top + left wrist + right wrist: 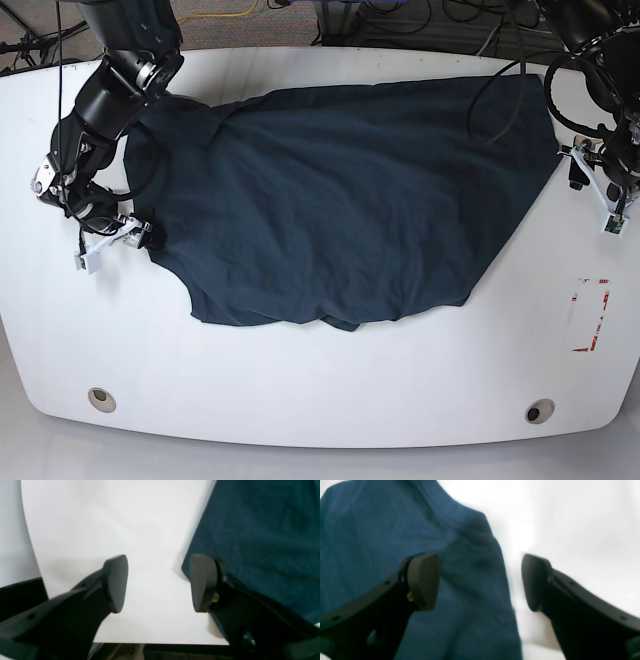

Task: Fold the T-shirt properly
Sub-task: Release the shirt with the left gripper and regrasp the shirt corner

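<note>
Base view: T-shirt [340, 200] spread wrinkled across the white counter [300, 390], unfolded.
Left gripper [158, 583] and right gripper [480, 582] each sit at opposite garment edges, jaws wide, holding nothing. Judgement: close on edge fabric evenly at both sides, lift together, avoid bunching.

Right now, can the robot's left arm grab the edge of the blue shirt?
Probably yes. The left gripper is open right at the T-shirt edge: one finger over cloth, the other over the bare white table. Nothing blocks it.
</note>
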Controlling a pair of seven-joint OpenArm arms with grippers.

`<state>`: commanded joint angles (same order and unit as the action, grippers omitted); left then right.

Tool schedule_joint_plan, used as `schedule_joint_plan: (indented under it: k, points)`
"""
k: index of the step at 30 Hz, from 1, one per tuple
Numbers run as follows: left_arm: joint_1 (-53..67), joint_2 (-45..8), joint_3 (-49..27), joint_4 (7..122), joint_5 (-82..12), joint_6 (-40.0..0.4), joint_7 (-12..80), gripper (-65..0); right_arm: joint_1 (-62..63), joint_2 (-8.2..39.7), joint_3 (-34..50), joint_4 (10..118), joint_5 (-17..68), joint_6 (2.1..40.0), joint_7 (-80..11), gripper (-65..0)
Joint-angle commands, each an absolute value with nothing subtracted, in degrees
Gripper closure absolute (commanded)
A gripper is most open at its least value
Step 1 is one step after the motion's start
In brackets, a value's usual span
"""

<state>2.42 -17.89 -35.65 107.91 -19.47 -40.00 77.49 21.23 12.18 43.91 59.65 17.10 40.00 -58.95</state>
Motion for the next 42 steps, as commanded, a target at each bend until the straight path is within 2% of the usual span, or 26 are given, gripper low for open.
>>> schedule_joint_plan:
  k: [7, 12, 14, 21, 26, 36, 42]
  points:
    - [3.5, -17.9, -36.5, 107.6, -22.8, -40.0, 77.6, -36.7, 21.1, 10.1, 40.2, 59.9, 17.4, 40.0, -59.2, -48.8]
    - [4.5, -17.5, -41.1, 107.6, -28.2, -40.0, 79.4, -36.7, 21.1, 9.5, 38.9, 59.9, 17.4, 40.0, -59.2, -46.3]
    - [4.7, -17.5, -42.0, 107.6, -30.0, -40.0, 80.0, -36.7, 21.1, 8.8, 39.0, 59.9, 17.2, 40.0, -59.2, -41.4]
    - [8.2, -17.5, -42.2, 107.5, -37.8, -40.0, 80.0, -36.7, 20.6, 8.9, 38.6, 59.9, 17.0, 40.0, -59.0, -13.5]
    - [10.9, -17.5, -42.2, 103.7, -44.0, -40.0, 80.0, -36.7, 20.7, 8.9, 38.5, 59.9, 16.9, 40.0, -59.0, -3.8]
    - [13.2, -19.6, -42.8, 89.5, -54.0, -40.0, 80.0, -37.1, 20.4, 8.9, 38.5, 59.9, 16.9, 40.0, -58.9, -3.0]
    - [14.0, -20.9, -42.9, 86.5, -54.6, -40.0, 80.0, -37.1, 20.3, 8.9, 38.5, 59.8, 16.9, 40.0, -58.9, -3.0]
